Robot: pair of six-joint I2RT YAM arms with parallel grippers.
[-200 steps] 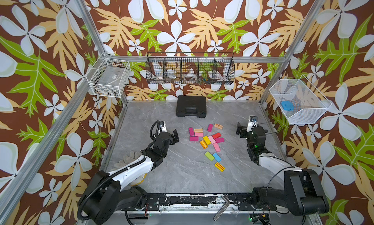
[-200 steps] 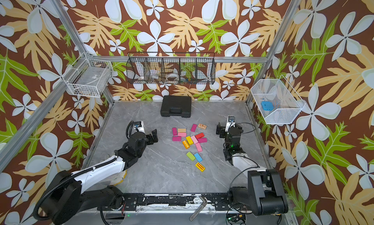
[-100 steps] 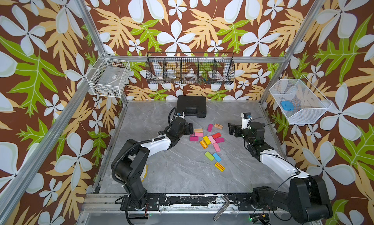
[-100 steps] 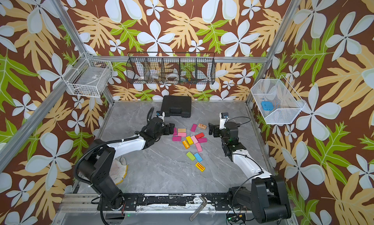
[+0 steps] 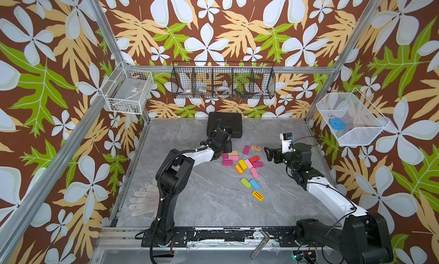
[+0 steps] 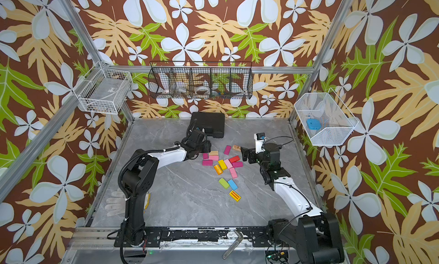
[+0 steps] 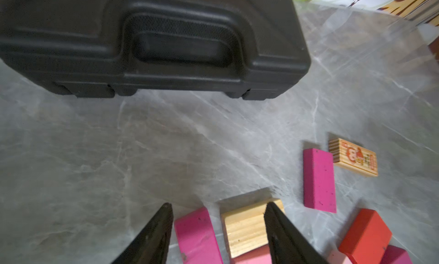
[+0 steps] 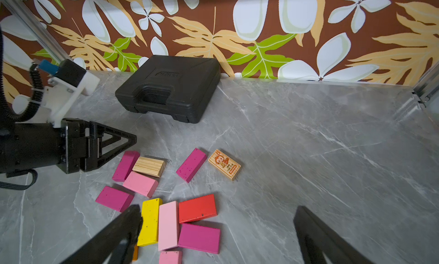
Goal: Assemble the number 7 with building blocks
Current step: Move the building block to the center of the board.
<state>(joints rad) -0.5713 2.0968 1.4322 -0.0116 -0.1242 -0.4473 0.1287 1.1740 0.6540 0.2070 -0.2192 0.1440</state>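
We found the building blocks (image 5: 244,164) lying flat in a loose scatter on the counter (image 7: 118,144), near the handle side of the black case (image 7: 152,44). The left end effector (image 7: 217,204) stood apart, a magenta block (image 7: 197,232) and part of a plain wood block (image 7: 244,229) between its fingers; the right end effector (image 8: 218,208) gaped wide and empty, farther from the case. We judged the blocks light, rigid and smooth-painted, best pinched singly across the long edges, clear of touching neighbours
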